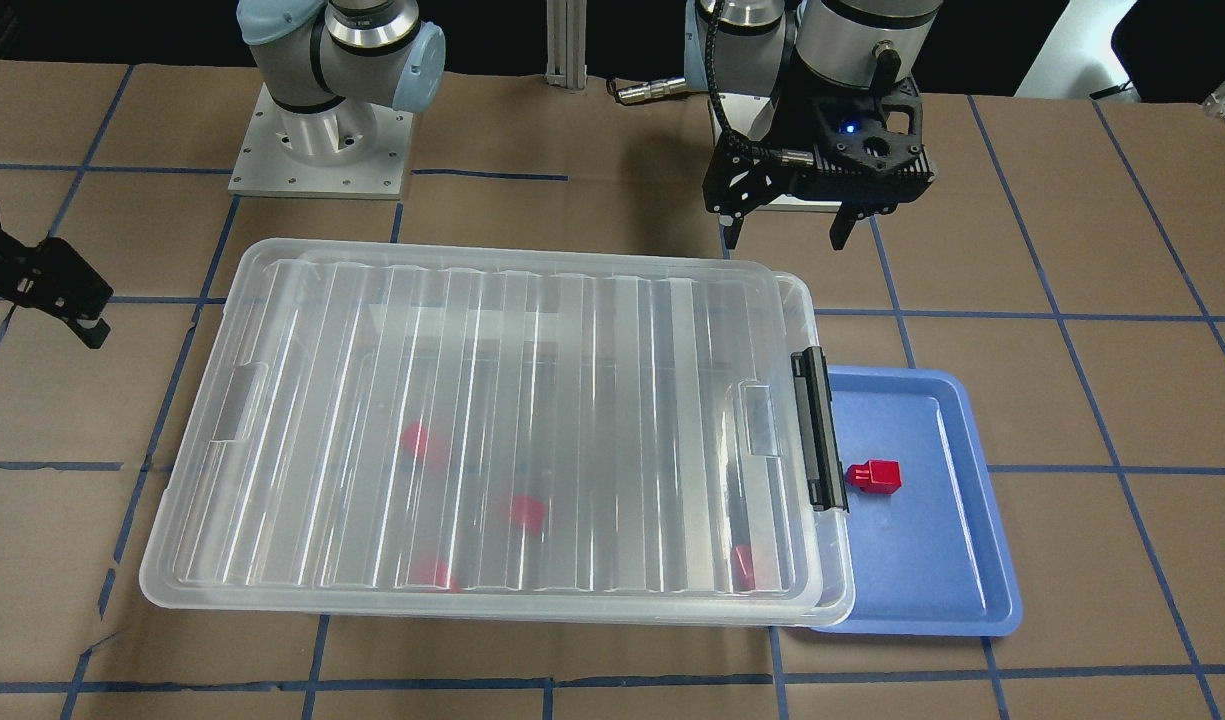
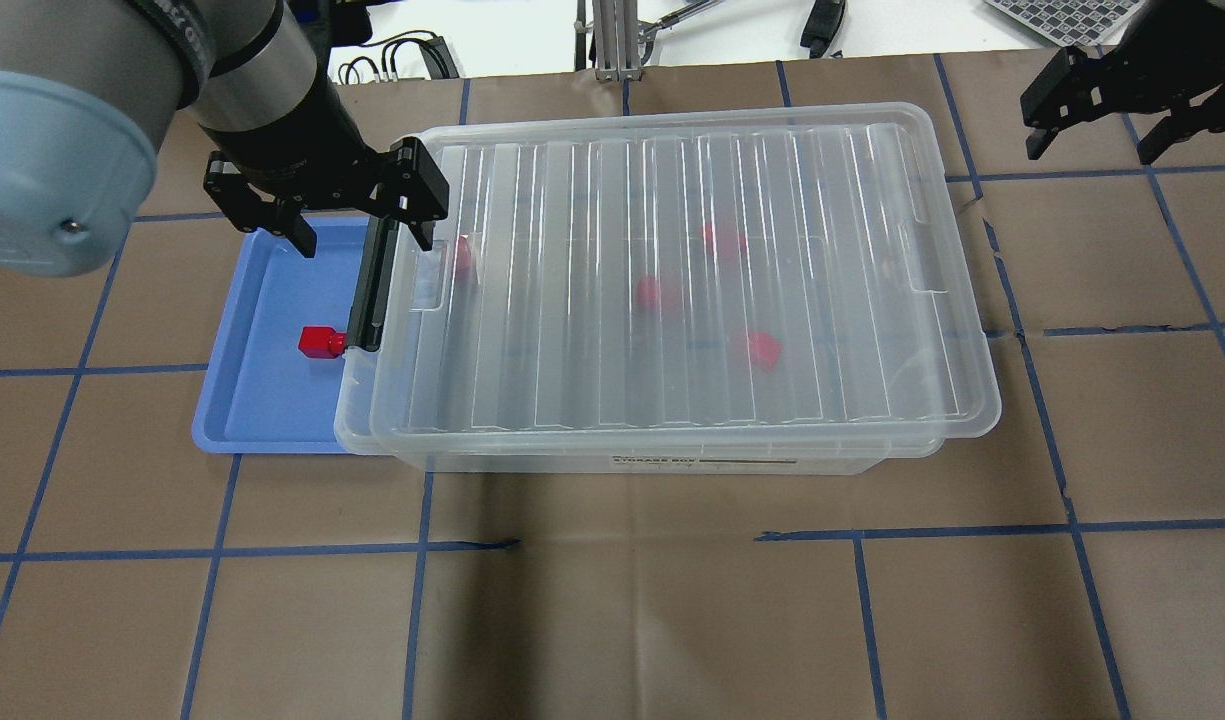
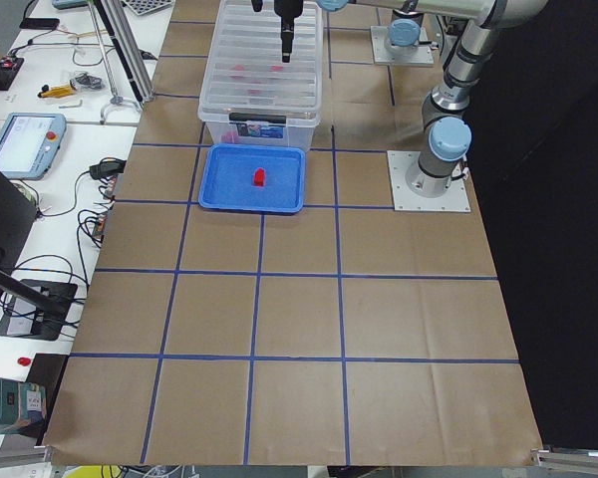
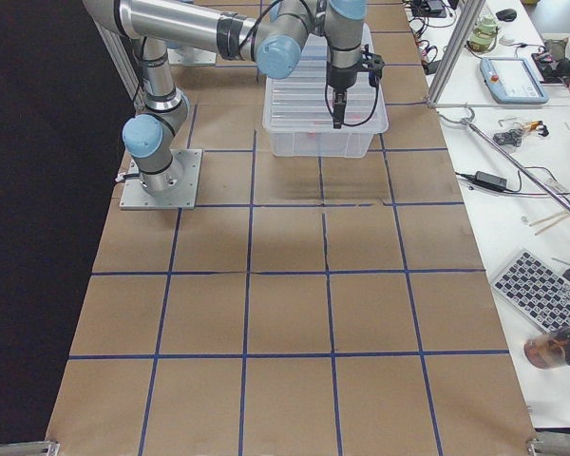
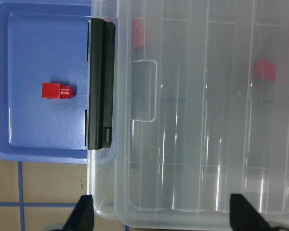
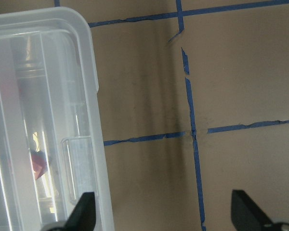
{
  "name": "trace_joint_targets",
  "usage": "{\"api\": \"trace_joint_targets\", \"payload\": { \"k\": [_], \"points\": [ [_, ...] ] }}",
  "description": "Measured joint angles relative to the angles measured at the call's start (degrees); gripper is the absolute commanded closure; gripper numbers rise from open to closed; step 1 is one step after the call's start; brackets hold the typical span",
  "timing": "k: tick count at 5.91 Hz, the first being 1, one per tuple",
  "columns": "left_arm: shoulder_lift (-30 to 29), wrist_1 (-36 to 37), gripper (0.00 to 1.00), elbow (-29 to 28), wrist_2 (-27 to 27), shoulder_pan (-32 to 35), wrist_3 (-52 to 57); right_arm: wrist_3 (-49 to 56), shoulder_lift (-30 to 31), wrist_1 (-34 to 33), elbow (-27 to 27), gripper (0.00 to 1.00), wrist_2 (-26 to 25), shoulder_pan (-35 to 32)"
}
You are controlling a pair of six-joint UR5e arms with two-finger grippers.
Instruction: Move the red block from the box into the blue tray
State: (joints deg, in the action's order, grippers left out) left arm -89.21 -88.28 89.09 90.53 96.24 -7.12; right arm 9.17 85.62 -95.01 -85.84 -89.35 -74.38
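One red block (image 1: 874, 476) lies in the blue tray (image 1: 932, 560), near the box's latch (image 1: 817, 430); it also shows in the left wrist view (image 5: 57, 90). The clear box (image 2: 692, 180) has its ribbed lid on, and several more red blocks (image 2: 657, 292) show blurred through it. The lid's latch end overhangs the tray (image 2: 262, 400). My left gripper (image 2: 362, 238) is open and empty, above the tray's far end and the box's latch corner. My right gripper (image 2: 1092, 148) is open and empty, beyond the box's other short end, over bare table.
The table is brown paper with a grid of blue tape lines (image 2: 612, 535). The arm bases (image 1: 322, 150) stand on the robot's side of the table. Benches with tools and a tablet (image 3: 25, 144) flank the table in the side views.
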Motion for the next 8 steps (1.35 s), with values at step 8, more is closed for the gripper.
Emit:
{"api": "trace_joint_targets", "payload": {
  "k": [8],
  "points": [
    [-0.1,-0.5,0.01,-0.3,-0.9,-3.5,1.5,-17.7,1.3,7.8,5.0,0.0,-2.0,-17.0]
  ]
}}
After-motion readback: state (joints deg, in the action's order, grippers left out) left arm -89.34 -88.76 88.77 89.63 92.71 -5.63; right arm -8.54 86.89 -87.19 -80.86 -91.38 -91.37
